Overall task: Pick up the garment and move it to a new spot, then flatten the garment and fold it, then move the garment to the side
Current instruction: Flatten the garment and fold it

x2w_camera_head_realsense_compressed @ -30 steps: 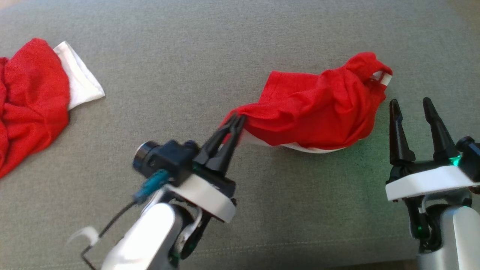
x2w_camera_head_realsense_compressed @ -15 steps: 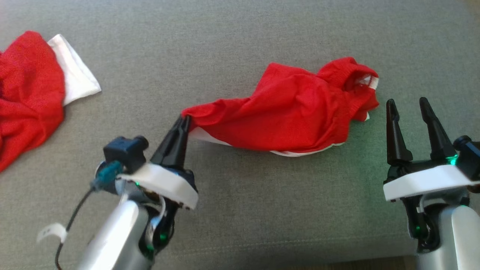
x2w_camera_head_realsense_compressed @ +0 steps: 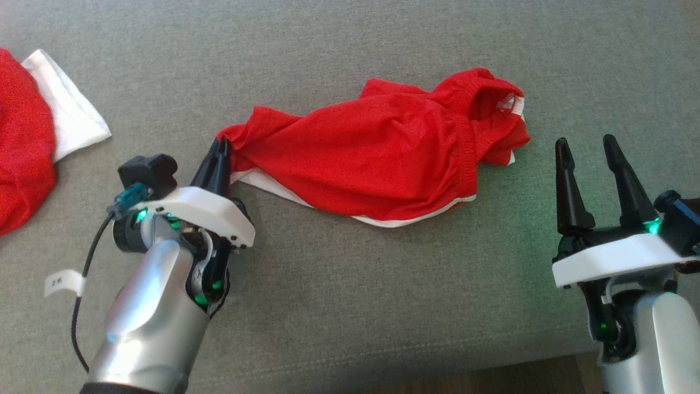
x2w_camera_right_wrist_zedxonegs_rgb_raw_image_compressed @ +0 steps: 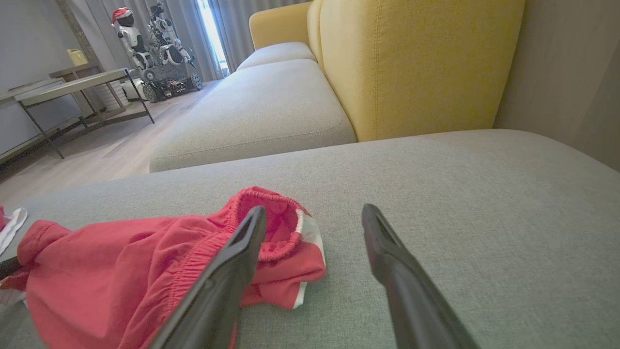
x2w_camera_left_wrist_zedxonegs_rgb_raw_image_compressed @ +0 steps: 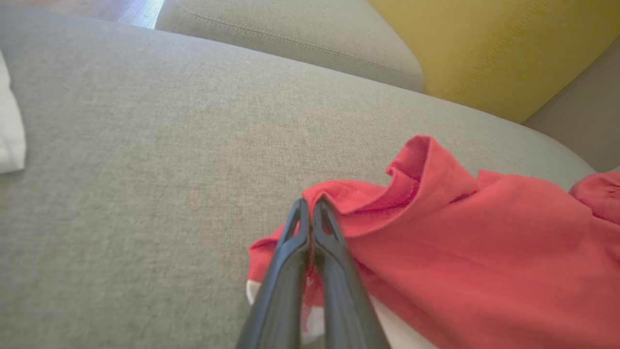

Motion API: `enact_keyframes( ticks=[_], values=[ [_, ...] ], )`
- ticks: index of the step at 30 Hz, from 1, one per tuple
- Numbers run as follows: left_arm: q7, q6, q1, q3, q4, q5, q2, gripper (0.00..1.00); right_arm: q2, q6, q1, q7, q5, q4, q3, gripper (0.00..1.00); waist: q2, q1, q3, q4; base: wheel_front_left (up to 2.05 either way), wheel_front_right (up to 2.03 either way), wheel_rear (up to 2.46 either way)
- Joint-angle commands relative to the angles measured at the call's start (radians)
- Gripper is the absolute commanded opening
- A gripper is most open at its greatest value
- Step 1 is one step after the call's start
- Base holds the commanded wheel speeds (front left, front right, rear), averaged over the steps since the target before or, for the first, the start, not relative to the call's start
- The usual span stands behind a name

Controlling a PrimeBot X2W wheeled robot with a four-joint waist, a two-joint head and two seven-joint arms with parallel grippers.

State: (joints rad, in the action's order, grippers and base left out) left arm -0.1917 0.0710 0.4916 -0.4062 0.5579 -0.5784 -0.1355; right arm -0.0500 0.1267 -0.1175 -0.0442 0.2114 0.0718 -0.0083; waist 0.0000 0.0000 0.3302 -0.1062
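Left gripper (x2w_camera_head_realsense_compressed: 220,146) had its two dark fingers pressed together on a leg-hem corner of the crumpled red fabric shorts with white trim (x2w_camera_head_realsense_compressed: 383,158), pinching that corner just above the grey woven sofa cushion (x2w_camera_head_realsense_compressed: 350,306). The left wrist view showed red cloth caught between the closed tips. From that pinch the shorts stretched away to the robot's right, so their long axis ran side to side across the cushion in front of the robot. The gathered elastic waistband (x2w_camera_head_realsense_compressed: 481,101) was at the far right end, and the body of the cloth rested on the cushion between the two arms. Right gripper (x2w_camera_head_realsense_compressed: 586,143) stood with its fingers spread wide and nothing between them, near the waistband end but apart from it, with the waistband ahead of it and to its left. By that layout the right arm was much the nearer one to the free end. Flattening would probably have called for it to reach forward and leftward for the waistband while the left held the hem. A second red-and-white garment (x2w_camera_head_realsense_compressed: 24,148) lay well apart, at the far left of the head view.
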Motion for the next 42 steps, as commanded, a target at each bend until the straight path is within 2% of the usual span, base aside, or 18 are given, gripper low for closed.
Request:
enact_keyframes(
  ticks=[1,2,3,6,8,13,19,31,42],
  values=[
    [-0.017,-0.003,0.043,0.039,-0.018,-0.004,-0.014,0.24,-0.004,0.004,-0.027,0.005,0.009,0.031,0.025,1.0,0.0,0.0,0.001,-0.003,0.0,0.0,0.0],
    [-0.025,-0.005,0.053,0.04,0.001,-0.001,-0.013,0.79,-0.004,0.004,-0.027,0.006,0.01,0.029,0.026,1.0,0.0,0.0,0.0,-0.005,0.0,0.0,0.0],
    [-0.042,-0.006,0.069,0.042,0.027,0.01,-0.011,1.0,-0.004,0.004,-0.026,0.007,0.011,0.025,0.025,1.0,0.0,0.0,-0.002,-0.005,0.0,0.0,0.0],
    [-0.057,-0.004,0.077,0.043,0.032,0.031,-0.013,1.0,-0.005,0.004,-0.023,0.008,0.01,0.023,0.02,1.0,0.0,0.0,-0.006,-0.001,0.0,0.0,0.0],
    [-0.068,0.026,0.076,0.043,-0.01,0.108,-0.03,1.0,-0.007,0.004,-0.021,0.012,0.007,0.028,0.016,1.0,0.0,0.0,-0.016,0.01,0.0,0.0,0.0],
    [-0.07,0.069,-0.007,0.101,-0.206,0.223,-0.036,1.0,-0.01,0.004,-0.016,0.014,-0.005,0.034,0.013,1.0,0.0,0.0,-0.04,0.036,0.0,0.0,0.0],
    [-0.07,0.081,-0.148,0.152,-0.349,0.292,-0.049,1.0,-0.02,0.004,0.003,0.009,-0.029,0.029,0.021,1.0,0.0,0.0,-0.086,0.065,0.0,0.0,0.0],
    [-0.069,0.102,-0.34,0.169,-0.438,0.316,-0.061,1.0,-0.029,0.004,0.055,-0.004,-0.049,0.021,0.05,1.0,0.0,0.0,-0.158,0.097,0.0,0.0,0.0],
    [-0.056,0.114,-0.393,0.16,-0.461,0.308,-0.069,1.0,-0.027,0.004,0.082,0.002,-0.041,0.016,0.066,1.0,0.0,0.0,-0.191,0.094,0.0,0.0,0.0]
  ],
)
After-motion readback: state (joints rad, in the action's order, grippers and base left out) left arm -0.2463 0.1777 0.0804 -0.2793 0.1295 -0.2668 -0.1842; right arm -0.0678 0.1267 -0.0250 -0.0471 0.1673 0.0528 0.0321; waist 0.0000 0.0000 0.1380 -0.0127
